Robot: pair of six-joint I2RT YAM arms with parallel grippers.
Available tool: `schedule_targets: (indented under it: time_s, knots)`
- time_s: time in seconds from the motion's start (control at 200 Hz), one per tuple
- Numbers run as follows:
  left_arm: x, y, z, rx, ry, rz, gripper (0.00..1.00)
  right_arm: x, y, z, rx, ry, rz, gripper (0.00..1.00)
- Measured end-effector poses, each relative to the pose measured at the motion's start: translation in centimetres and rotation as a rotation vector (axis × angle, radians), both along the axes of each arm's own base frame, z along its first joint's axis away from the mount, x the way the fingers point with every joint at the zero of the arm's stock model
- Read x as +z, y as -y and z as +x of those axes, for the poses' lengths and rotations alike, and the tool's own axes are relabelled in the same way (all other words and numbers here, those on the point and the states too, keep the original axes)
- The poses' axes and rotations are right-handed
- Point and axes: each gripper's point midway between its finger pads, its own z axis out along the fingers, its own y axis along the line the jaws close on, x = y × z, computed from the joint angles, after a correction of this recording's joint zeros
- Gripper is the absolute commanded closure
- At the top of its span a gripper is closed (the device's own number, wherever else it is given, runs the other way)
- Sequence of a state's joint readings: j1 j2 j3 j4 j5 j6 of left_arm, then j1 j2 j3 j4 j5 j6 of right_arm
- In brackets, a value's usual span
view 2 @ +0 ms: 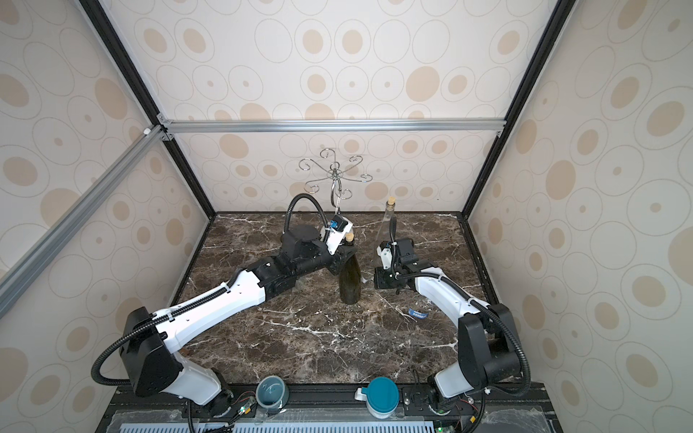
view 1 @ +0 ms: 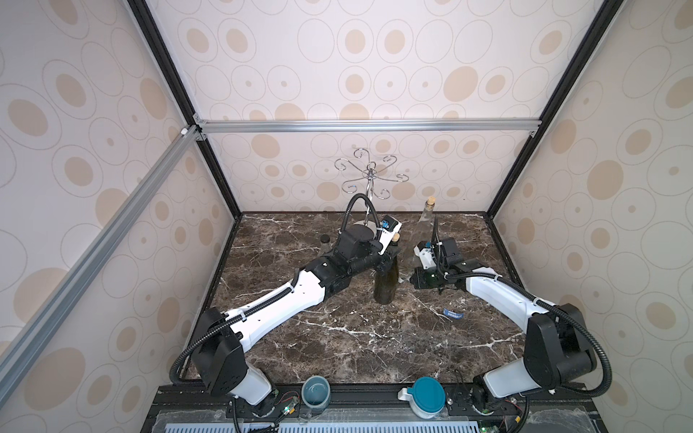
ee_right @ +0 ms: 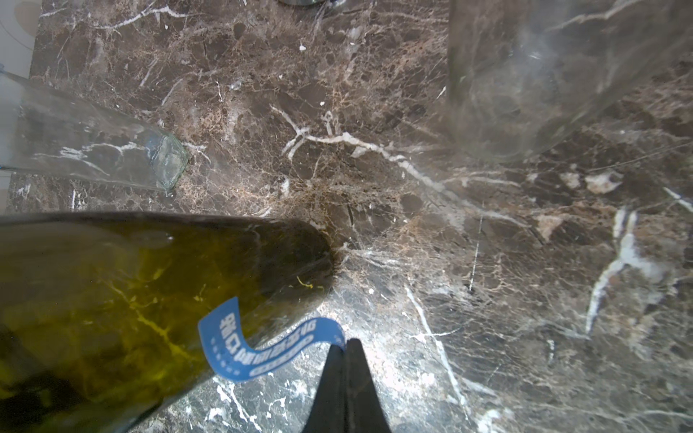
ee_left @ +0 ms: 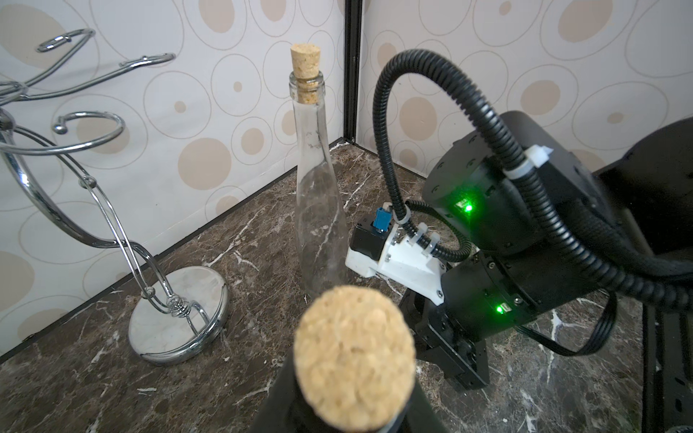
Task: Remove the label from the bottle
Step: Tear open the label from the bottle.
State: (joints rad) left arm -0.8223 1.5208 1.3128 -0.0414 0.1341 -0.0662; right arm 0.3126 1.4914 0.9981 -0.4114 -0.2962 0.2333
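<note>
Two grips share this job. My left gripper (view 1: 388, 259) is clamped high on the green wine bottle (view 1: 385, 285), just below its cork. The bottle stands upright a little toward 12 o'clock from the middle of the bench (view 1: 337, 337). My right gripper (ee_right: 347, 346) has its jaws together on the free end of the blue label (ee_right: 262, 346). The strip curls off the glass in an arc, and its other end adheres to the lower part of the bottle's wall.

I judge the peel part done, not finished. To do it well I would draw the right gripper toward 3 o'clock, low and steady. The pull should run nearly flat along the glass so the paper lifts at the glue line instead of tearing. The pinch sits on the very tip of the label, so a jerk could slip it free. The left grip has to stay firm, or the bottle may tip or turn toward the pull.

In both top views the bottle stands just beside the right gripper at its 9 o'clock, with the label bridging the gap. A clear corked bottle (ee_left: 318, 210) stands near at that gripper's 12 o'clock, so I would not swing that way. One loose blue strip (view 1: 453, 314) lies on the bench at 4 o'clock from the green bottle.
</note>
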Motion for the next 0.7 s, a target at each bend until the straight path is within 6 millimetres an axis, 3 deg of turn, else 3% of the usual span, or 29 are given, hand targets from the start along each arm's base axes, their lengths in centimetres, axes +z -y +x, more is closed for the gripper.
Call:
schedule_targets:
  time_s: [0.7]
  knots:
    - [0.0, 0.0, 0.0, -0.004, 0.002, 0.002, 0.95, -0.5, 2.2, 0.3, -0.051, -0.026, 0.004, 1.0]
